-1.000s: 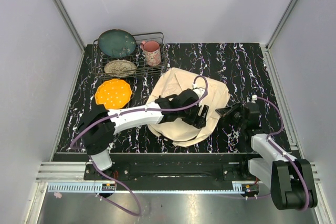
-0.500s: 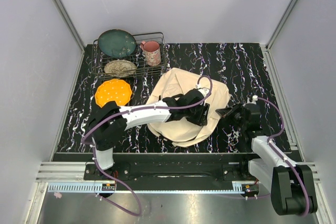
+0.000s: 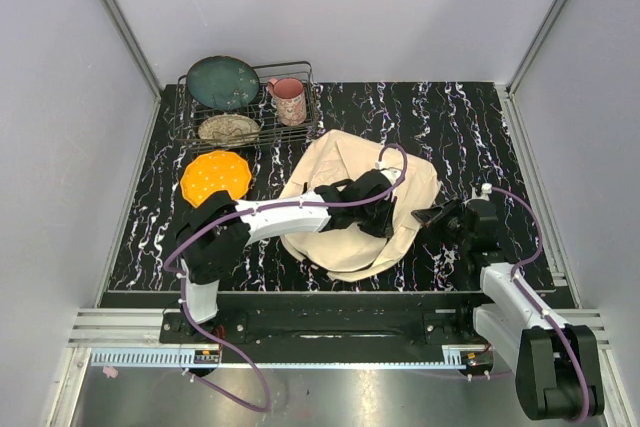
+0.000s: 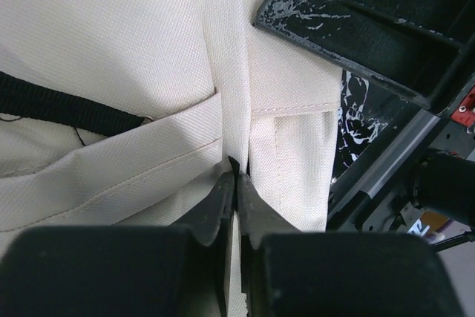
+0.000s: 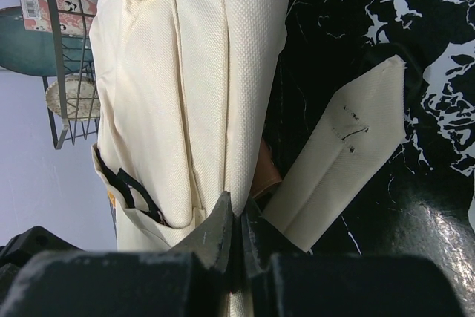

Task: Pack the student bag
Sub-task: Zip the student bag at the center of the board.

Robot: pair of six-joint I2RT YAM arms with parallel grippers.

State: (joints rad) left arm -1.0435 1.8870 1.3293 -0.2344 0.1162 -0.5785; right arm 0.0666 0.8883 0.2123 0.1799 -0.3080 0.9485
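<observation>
where folded, bag [image 4: 111, 50] in left gripper [image 4: 236, 174]

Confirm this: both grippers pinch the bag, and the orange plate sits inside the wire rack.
Wrong on the plate. The top view shows the orange plate on the table, in front of the wire rack, not inside it. The left gripper and right gripper do pinch the bag.

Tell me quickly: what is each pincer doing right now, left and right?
Left pincer: closed, pinching a fold of the bag.
Right pincer: closed, pinching the bag's cloth at its edge.
</observation>
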